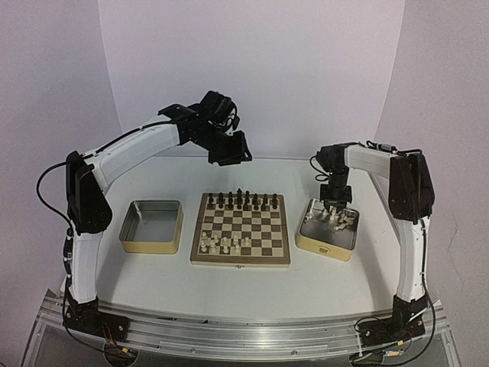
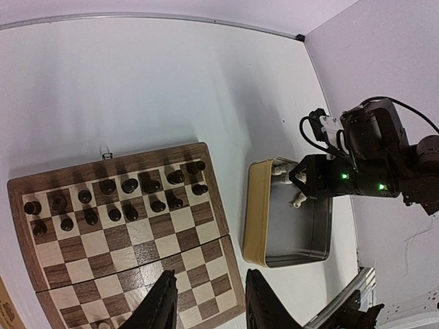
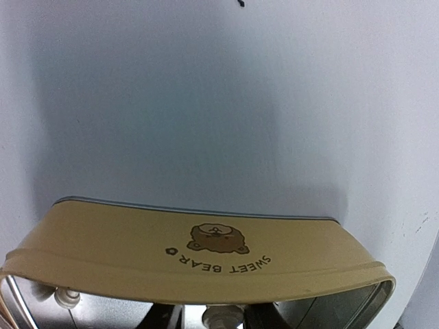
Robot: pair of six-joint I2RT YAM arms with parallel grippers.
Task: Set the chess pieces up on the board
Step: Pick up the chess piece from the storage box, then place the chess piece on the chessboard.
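Aluminium rail (image 1: 244, 330) edges the white table (image 1: 321, 283) under lilac walls (image 1: 252, 69); left fingers (image 2: 164, 301) part-open, empty; right fingers (image 3: 264, 319) in tin (image 1: 325, 243), grip unclear.

1. "SWEET BEAR" stands in dark capitals on the yellowish outer wall of the tin (image 3: 103, 267) near the right edge of the table (image 1: 153, 283). It reads upside down from the right wrist.
2. A brown bear-face logo (image 3: 216, 238) touches the words, with a flower mark (image 3: 171, 251) beside them.
3. From above, that print is too small to read.

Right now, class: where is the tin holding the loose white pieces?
In the top view, the tin sits right of the board, directly under the right gripper.
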